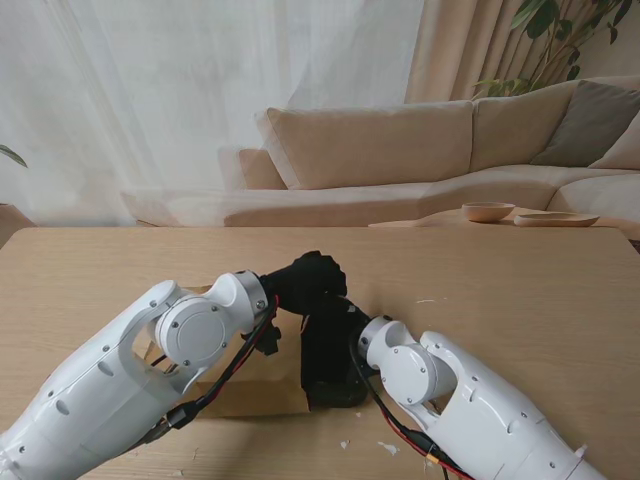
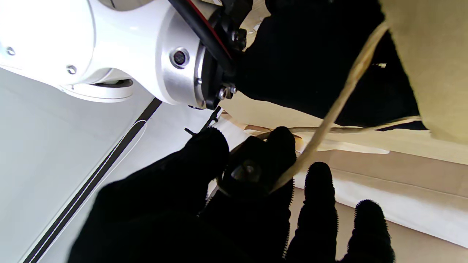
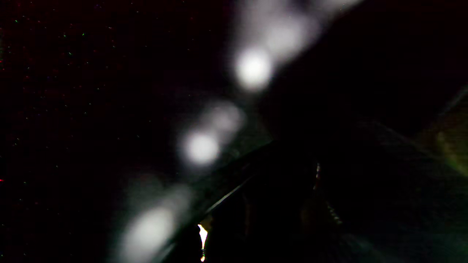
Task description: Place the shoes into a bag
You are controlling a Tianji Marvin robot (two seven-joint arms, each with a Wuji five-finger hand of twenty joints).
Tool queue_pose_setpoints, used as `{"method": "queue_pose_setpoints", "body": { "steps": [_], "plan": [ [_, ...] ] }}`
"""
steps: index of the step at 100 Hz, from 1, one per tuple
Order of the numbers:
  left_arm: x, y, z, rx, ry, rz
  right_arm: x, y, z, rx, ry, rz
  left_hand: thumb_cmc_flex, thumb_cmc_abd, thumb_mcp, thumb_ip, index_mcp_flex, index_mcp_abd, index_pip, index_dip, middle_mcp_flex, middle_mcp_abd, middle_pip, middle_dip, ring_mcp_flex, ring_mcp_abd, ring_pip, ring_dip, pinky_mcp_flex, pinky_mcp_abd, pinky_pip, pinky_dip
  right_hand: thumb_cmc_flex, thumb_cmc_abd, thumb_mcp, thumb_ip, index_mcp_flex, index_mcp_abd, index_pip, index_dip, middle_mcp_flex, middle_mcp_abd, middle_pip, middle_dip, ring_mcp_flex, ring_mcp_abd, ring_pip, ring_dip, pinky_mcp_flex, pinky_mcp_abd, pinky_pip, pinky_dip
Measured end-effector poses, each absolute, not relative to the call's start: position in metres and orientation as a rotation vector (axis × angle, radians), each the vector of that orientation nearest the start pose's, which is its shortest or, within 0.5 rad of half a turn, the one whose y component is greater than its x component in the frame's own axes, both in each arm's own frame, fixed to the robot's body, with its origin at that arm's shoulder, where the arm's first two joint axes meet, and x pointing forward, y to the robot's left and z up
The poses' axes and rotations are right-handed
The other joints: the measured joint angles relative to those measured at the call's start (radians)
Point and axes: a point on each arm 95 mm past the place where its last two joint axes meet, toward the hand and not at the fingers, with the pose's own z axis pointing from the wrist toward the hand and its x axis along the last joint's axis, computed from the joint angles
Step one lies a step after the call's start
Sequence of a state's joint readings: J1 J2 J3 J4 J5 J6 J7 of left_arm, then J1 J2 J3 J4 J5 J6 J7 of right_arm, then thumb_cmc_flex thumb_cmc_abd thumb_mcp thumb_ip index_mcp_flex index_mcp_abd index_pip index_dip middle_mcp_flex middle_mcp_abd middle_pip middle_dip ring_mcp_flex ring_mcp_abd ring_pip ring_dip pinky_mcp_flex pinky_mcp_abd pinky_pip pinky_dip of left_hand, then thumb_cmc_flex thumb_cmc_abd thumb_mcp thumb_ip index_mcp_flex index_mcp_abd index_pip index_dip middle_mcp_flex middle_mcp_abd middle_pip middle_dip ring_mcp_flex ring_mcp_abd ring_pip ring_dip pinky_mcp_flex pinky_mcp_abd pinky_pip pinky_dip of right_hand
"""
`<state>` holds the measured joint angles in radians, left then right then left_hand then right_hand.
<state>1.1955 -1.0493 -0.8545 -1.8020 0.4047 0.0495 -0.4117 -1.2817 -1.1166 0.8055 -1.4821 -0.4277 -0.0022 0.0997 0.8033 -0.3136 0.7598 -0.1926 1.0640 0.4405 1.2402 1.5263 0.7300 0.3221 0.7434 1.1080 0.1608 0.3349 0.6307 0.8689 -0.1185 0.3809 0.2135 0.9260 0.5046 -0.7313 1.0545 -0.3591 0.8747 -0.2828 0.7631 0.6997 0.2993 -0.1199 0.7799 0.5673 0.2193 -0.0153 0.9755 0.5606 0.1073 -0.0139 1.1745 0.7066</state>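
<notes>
Close to the robot, between its two white arms, on a pale wooden table [image 1: 500, 290]: brown paper bag [image 1: 255, 390], lying flat, mouth turned toward the middle.

Had the left hand [image 1: 312, 278], in a black glove, reached over the bag's mouth. Pinched the bag's twisted paper cord handle [image 2: 340, 102] between thumb and forefinger, going by the left wrist view; left the other fingertips [image 2: 319, 175] spread loose beside the paper.

Had the right hand [image 1: 335, 345], also gloved in black, pushed in at the bag's mouth, just beside the left. Could not tell whether its fingers were closed or apart, or held anything: showed only darkness and a few blurred glints in the right wrist view, probably from inside the bag.

Could not make out the shoes as such. Showed one dark mass [image 1: 330, 385] at the bag's opening, glove or shoe, not separable. Judged the task to be mid-way: bag held open and loading seemingly under way, nothing confirmed inside, closing not yet done.

Crowded the opening with both wrists and their cables, the likeliest hindrance. Left small white scraps [image 1: 388, 448] on the table near the right arm. Farther off, well apart: beige sofa [image 1: 400, 150], wooden bowl [image 1: 488, 211], shallow dish [image 1: 556, 218], white curtains, houseplant [image 1: 560, 30].
</notes>
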Motion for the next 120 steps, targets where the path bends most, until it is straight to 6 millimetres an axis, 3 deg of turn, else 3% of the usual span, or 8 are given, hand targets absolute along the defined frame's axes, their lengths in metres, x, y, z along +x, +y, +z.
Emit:
{"method": "queue_pose_setpoints", "body": {
  "steps": [39,83,117,120],
  "plan": [
    [0.405,-0.148,-0.223,-1.374,2.008,-1.919,0.403,0.136,-0.345,1.489,1.819,1.902,0.000,0.000,0.000,0.009,0.000,0.000,-0.011,0.000,-0.023,0.000,-0.011,-0.003,-0.002,-0.012,0.000,0.001,-0.001,-0.001,0.000,0.000,0.000,0.012,-0.023,0.000,0.000,0.000,0.012,0.000,0.000,0.011,0.100,0.054,0.017,0.000,0.013,0.031,0.013,-0.020,0.046,0.000],
    [0.390,-0.171,-0.220,-1.393,2.124,-1.943,0.415,0.161,-0.352,1.597,1.722,1.976,-0.001,0.000,0.000,0.009,0.000,0.002,-0.022,0.002,-0.030,0.002,0.019,0.010,-0.013,-0.021,0.000,0.012,-0.001,-0.010,0.000,0.000,0.011,0.030,-0.052,0.000,-0.007,0.000,0.018,0.000,0.001,0.012,0.145,0.085,0.027,0.000,0.026,0.043,0.022,-0.026,0.075,0.000],
    [0.389,-0.172,-0.216,-1.379,2.145,-1.957,0.417,0.164,-0.346,1.698,1.602,2.027,-0.001,0.000,0.000,0.009,-0.001,0.003,-0.026,0.006,-0.060,-0.011,0.018,0.008,-0.013,-0.024,0.000,0.012,-0.001,-0.011,0.000,0.000,0.011,0.033,-0.053,0.000,-0.011,0.000,0.023,0.000,0.003,0.016,0.166,0.094,0.038,0.001,0.029,0.057,0.032,-0.027,0.099,0.000],
    [0.389,-0.173,-0.216,-1.393,2.149,-1.962,0.417,0.164,-0.346,1.693,1.610,2.027,-0.001,0.000,0.000,0.009,-0.001,0.008,-0.026,0.006,-0.057,0.021,0.023,0.020,-0.013,-0.025,0.000,0.012,-0.001,-0.012,0.000,0.000,0.011,0.033,-0.053,0.000,-0.011,0.000,0.023,0.000,0.010,0.016,0.166,0.094,0.038,0.001,0.029,0.057,0.033,-0.027,0.106,0.000]
  ]
}}
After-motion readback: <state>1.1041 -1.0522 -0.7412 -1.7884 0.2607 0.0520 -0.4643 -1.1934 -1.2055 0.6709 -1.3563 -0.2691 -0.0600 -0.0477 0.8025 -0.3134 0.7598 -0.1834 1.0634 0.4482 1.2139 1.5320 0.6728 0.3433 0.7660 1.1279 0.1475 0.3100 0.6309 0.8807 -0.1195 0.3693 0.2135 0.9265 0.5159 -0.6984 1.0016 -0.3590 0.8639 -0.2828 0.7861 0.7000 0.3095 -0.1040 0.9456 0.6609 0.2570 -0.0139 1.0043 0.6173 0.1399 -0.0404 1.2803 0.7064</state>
